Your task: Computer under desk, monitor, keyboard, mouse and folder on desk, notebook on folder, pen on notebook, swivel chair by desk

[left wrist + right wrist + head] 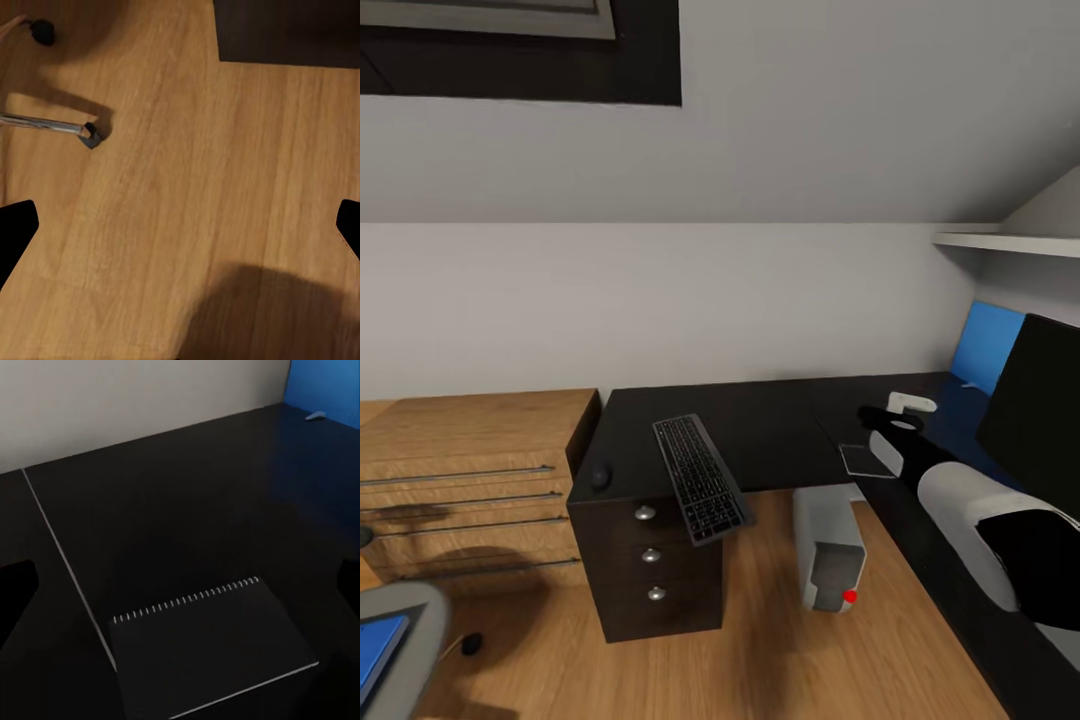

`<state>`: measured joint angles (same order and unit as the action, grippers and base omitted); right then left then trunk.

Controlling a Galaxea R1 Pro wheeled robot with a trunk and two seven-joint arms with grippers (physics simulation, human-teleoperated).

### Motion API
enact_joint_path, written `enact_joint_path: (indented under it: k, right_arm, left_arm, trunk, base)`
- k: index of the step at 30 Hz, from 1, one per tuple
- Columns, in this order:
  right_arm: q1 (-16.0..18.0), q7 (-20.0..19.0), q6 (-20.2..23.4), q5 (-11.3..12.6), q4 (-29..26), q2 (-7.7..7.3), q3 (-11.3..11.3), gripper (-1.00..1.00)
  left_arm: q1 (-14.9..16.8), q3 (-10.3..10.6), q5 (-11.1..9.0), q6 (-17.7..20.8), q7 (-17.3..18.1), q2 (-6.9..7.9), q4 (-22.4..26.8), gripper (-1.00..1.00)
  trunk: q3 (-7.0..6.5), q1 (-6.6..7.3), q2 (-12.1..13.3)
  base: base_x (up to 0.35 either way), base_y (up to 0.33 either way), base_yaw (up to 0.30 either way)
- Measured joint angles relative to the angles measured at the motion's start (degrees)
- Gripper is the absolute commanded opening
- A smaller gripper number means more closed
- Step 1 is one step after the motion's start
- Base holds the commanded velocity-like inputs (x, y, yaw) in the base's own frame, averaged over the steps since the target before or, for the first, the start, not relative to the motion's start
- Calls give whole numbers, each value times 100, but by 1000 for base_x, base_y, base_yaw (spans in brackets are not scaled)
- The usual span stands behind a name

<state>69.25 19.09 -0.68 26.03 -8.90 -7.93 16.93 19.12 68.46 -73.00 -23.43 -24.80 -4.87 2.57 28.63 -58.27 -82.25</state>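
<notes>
The right tool, wide open, hangs over the notebook on the bench. Next: drop down at six o'clock and grab it.

1. The head view looks forward and down over the L-shaped surface from some way off.
2. The left wrist view faces the wooden floor.
3. The right wrist view looks closely down at the notebook (also in the head view).
</notes>
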Motion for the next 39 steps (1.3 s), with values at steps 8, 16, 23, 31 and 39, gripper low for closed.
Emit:
enact_joint_path:
  k: [8,16,23,31,39]
  right_arm:
    - [-17,-13,66,13,96,19,6,100]
    - [-19,-11,109,10,126,5,2,100]
    - [-16,-1,534,40,159,-9,6,100]
    - [-29,-4,752,42,167,7,13,100]
    - [-35,2,780,53,164,4,8,100]
  left_arm:
    - [-5,4,2,-4,2,-11,0,100]
    - [-7,3,2,-4,-5,-12,1,100]
    - [-7,-2,-1,-3,-7,-6,2,100]
    - [-7,-4,-6,4,-7,-6,0,100]
    - [-6,-4,-9,-15,-25,-6,0,100]
  trunk:
    - [0,1,0]
    - [0,1,0]
    - [0,0,0]
    - [0,-2,0]
    - [0,-2,0]
  base:
    - [297,0,0]
    - [318,-31,0]
    - [254,-188,0]
    - [47,-47,0]
    - [2,-2,0]
